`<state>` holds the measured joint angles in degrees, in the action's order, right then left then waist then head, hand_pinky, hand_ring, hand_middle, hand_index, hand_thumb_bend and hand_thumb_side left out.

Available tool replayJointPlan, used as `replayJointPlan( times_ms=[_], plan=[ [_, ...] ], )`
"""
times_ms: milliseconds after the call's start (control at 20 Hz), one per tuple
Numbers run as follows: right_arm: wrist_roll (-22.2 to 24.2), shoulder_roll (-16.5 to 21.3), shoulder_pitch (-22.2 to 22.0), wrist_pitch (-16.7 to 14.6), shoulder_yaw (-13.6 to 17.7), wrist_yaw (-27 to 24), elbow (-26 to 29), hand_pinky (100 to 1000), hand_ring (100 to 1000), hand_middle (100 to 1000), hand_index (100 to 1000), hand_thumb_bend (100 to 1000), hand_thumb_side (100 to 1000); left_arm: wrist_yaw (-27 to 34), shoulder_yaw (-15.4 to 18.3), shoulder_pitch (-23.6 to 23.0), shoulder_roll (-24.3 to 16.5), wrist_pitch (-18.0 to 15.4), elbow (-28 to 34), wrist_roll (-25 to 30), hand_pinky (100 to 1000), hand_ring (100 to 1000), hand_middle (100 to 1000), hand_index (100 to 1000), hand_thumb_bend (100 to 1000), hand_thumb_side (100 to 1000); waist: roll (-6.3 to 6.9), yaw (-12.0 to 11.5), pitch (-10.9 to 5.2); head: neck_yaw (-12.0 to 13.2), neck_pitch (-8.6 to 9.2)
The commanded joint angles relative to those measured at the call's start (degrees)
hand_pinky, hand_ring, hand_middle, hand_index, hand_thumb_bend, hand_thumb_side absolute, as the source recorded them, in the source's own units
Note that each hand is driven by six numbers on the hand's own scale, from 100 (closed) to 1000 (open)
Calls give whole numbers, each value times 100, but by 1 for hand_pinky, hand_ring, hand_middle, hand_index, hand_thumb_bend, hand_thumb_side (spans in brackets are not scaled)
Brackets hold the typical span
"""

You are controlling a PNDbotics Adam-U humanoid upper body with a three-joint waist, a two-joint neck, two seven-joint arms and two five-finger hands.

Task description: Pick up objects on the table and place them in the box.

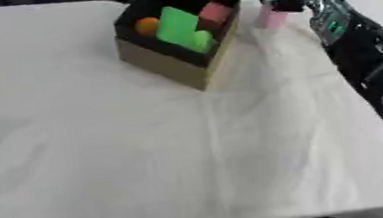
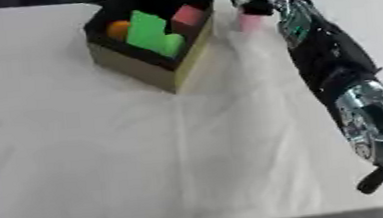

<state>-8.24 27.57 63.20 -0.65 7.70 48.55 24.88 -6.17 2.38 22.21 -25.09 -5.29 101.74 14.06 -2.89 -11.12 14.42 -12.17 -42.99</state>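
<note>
A cardboard box (image 1: 162,59) with a black inside stands at the back of the table. Inside it are a green block (image 1: 178,27), an orange piece (image 1: 147,25) and a red block (image 1: 215,12). Just right of the box is a small pink object (image 1: 270,19), upright and a little apart from the box wall. My right hand (image 1: 283,2) sits over its top, black fingers curled round it. Whether the pink object touches the cloth I cannot tell. The left hand shows in no view.
My right forearm (image 2: 322,53) runs from the lower right corner up along the table's right side. A white cloth (image 1: 147,160) covers the table, wrinkled in the middle. Dark shapes lie beyond the far edge.
</note>
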Motion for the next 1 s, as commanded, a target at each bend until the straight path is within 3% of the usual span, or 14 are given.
replayJointPlan(
  times_ms=[50, 1000],
  plan=[
    [-38, 139, 81, 26, -20, 45, 17, 754, 823, 892, 977, 484, 592, 26, 63, 70, -70, -9, 61, 14, 829, 676, 592, 777, 341, 682, 70, -11, -2, -19, 66],
    [-256, 40, -68, 356, -66, -2, -339, 705, 772, 828, 965, 432, 566, 34, 65, 74, -37, -16, 52, 40, 830, 674, 590, 777, 342, 685, 113, -43, 32, -53, 38]
  ],
)
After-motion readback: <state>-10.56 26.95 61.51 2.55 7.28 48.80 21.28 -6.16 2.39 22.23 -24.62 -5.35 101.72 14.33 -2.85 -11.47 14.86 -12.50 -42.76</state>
